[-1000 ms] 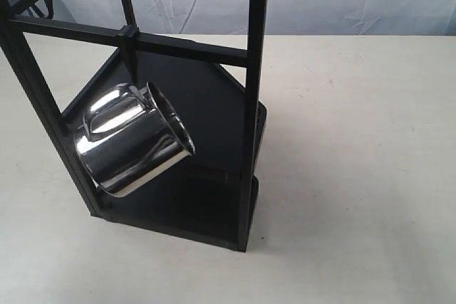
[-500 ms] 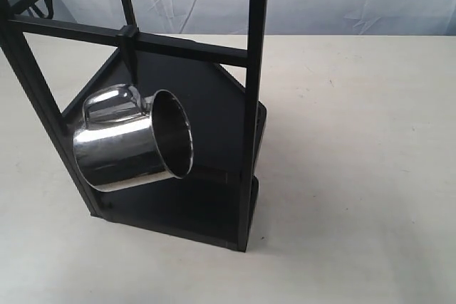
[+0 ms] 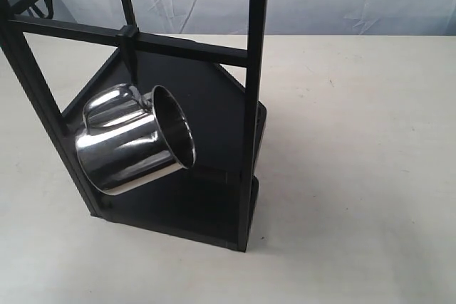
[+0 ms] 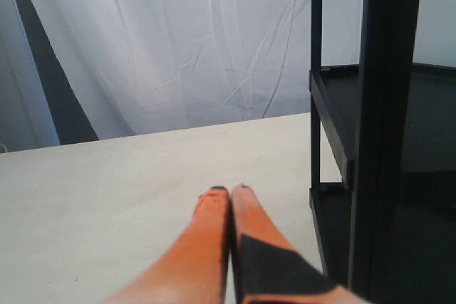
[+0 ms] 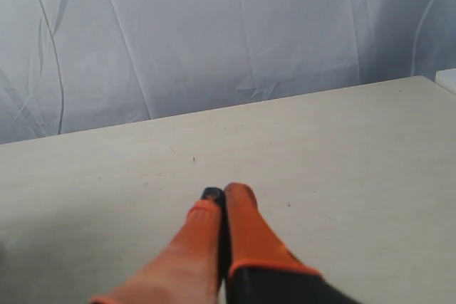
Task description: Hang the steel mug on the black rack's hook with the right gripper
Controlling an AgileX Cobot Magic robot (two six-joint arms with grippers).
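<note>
The steel mug hangs by its looped handle from the hook, a thin prong under a small clamp block on the black rack. The mug tilts, its open mouth facing right and slightly up. No gripper touches it, and neither arm shows in the exterior view. In the right wrist view my right gripper is shut with nothing in it, its orange fingers pressed together over bare table. My left gripper is likewise shut and empty, with the rack's post close beside it.
The rack's two dark shelves lie under and behind the mug. A second hook hangs at the rack's far top corner. The pale table stretches to the right of the rack. White cloth forms the backdrop.
The mug sways on the hook: its mouth swung round toward the camera, then settled back a little. Nothing else has moved.
</note>
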